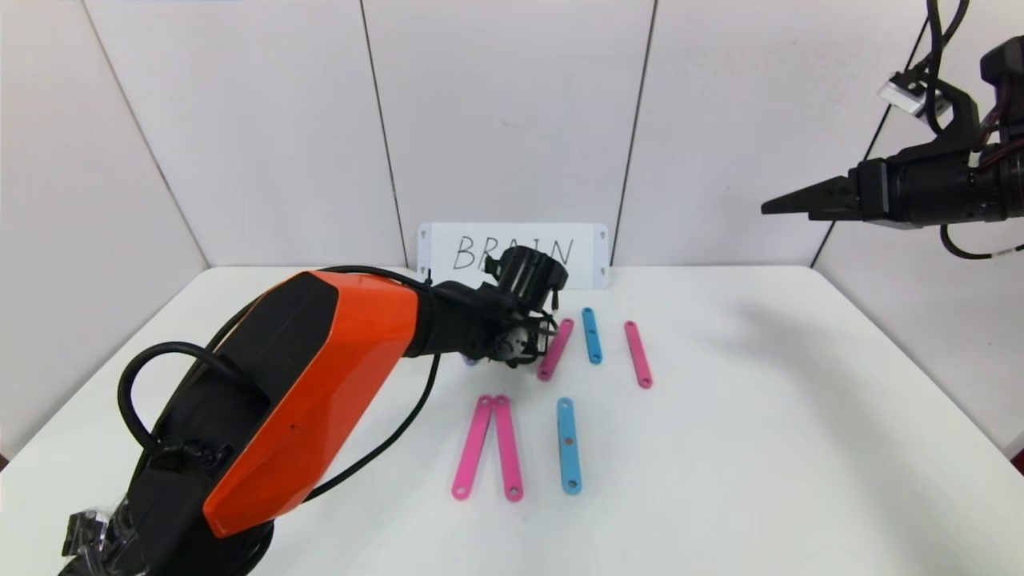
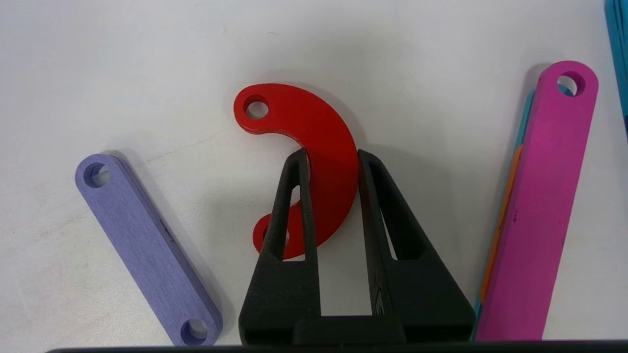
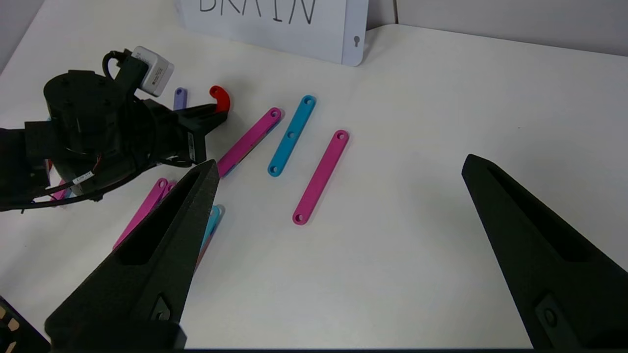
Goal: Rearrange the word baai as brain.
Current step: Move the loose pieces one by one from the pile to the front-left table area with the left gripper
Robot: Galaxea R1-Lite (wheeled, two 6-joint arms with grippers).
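Observation:
The word's pieces lie loose on the white table [image 1: 760, 416]. My left gripper [image 2: 332, 154] is low on the table and shut across the band of a flat red half-ring [image 2: 314, 132], one finger on its inner curve, the other on its outer edge. A purple strip [image 2: 147, 250] lies on one side of it and a pink strip [image 2: 535, 206], stacked on a blue one, on the other. In the head view the left wrist [image 1: 520, 320] hides the half-ring. My right gripper [image 1: 768, 210] is open, raised high at the right, empty.
A slanted pink strip [image 1: 556, 350], a short light-blue strip [image 1: 592, 336] and a pink strip [image 1: 638, 354] lie mid-table. Nearer me lie two pink strips [image 1: 488, 448] meeting at the top and a light-blue strip [image 1: 569, 445]. The white "BRAIN" card [image 1: 592, 254] stands at the back.

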